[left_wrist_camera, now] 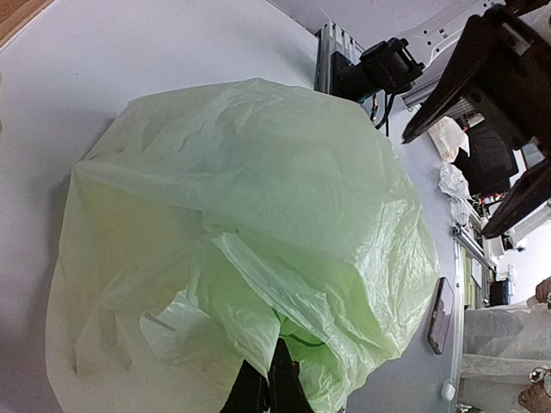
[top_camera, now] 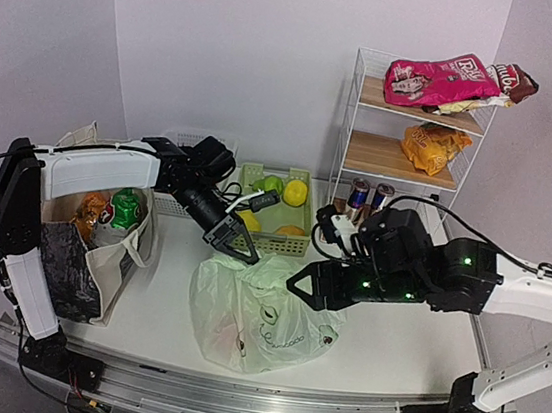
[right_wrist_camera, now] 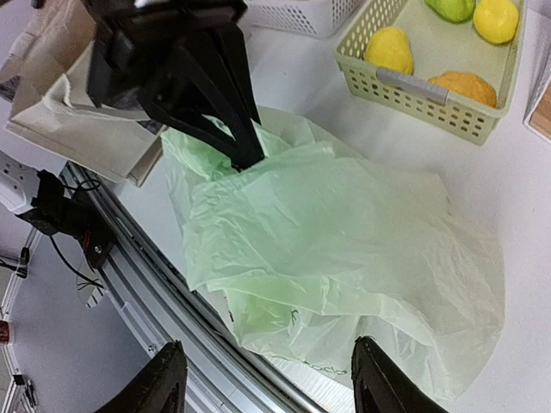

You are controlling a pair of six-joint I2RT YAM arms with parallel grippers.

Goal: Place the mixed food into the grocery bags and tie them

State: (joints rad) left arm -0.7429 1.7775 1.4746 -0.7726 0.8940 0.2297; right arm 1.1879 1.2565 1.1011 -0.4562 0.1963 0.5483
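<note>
As left gripper [top_camera: 246, 252] pinches it, bag [top_camera: 260, 317] — crumpled

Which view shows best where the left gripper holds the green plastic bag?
The right wrist view: the left gripper pinches the green plastic bag at its edge. The top view shows this small; the left wrist view, only fingertips.

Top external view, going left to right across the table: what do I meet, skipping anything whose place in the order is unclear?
beige canvas tote → pale-green plastic bag → drink cans → orange snack packet on the shelf
</note>
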